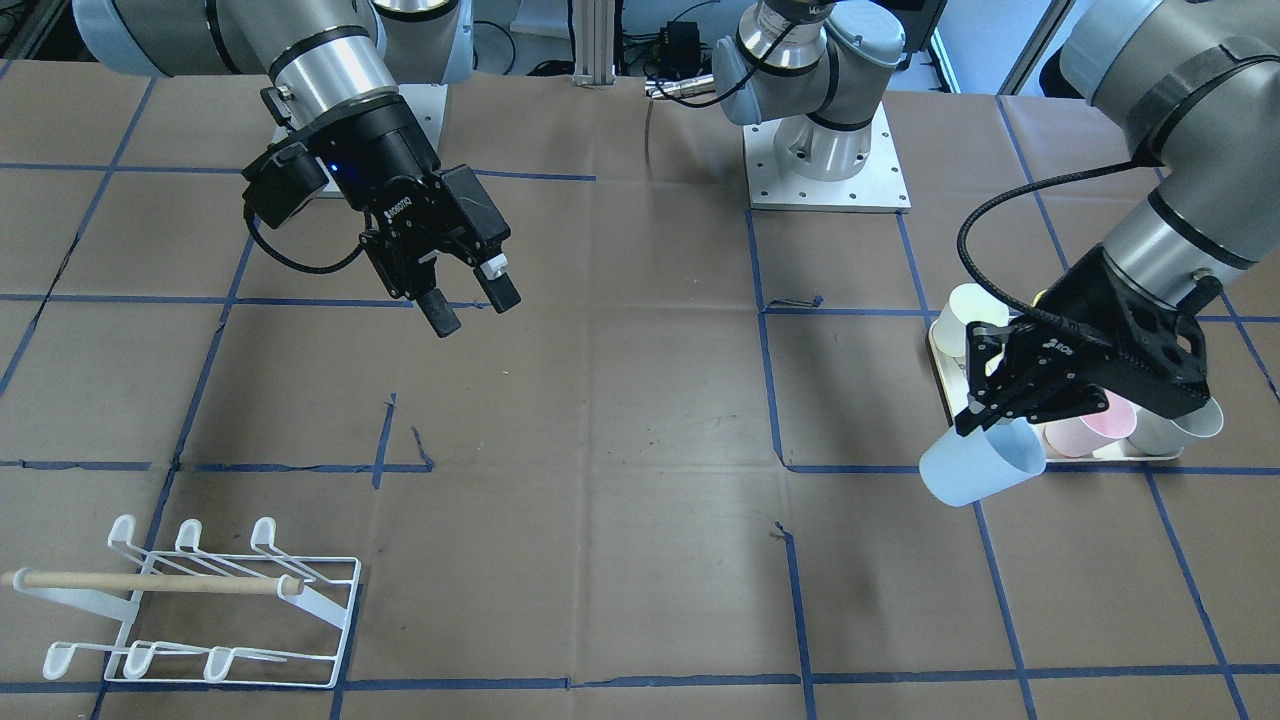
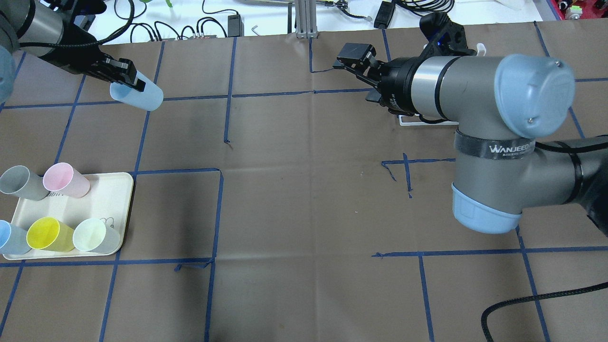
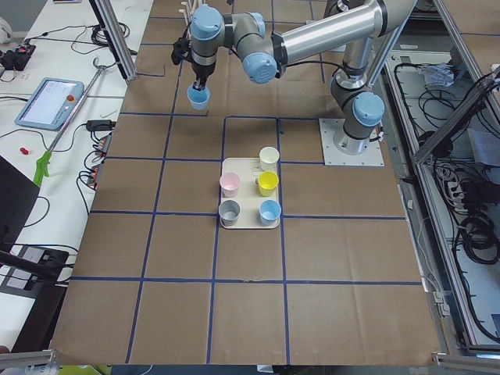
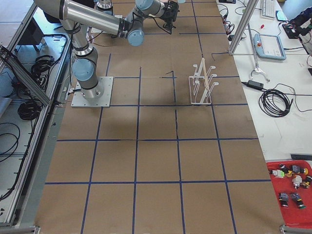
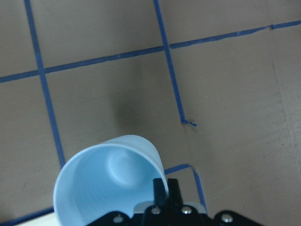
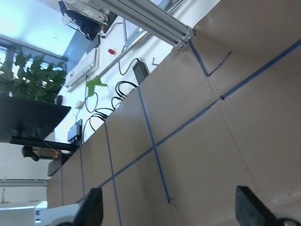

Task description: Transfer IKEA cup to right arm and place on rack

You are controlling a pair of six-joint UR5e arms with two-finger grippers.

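Note:
My left gripper (image 1: pixel 985 418) is shut on the rim of a light-blue cup (image 1: pixel 980 465) and holds it tilted above the table, beside the tray. The cup also shows in the overhead view (image 2: pixel 138 96) and, mouth toward the camera, in the left wrist view (image 5: pixel 106 181). My right gripper (image 1: pixel 472 305) is open and empty, hovering over the table's middle, far from the cup. Its fingertips (image 6: pixel 94 209) stand wide apart in the right wrist view. The white wire rack (image 1: pixel 200 600) with its wooden dowel stands near the table's far corner on my right side, and shows upright in the exterior right view (image 4: pixel 202 83).
A cream tray (image 2: pixel 116 190) on my left side holds several cups: grey (image 2: pixel 19 183), pink (image 2: pixel 64 179), yellow (image 2: pixel 47 234), pale green (image 2: pixel 95 235) and another blue one. Blue tape lines grid the brown table. In the overhead view, the right arm hides most of the rack.

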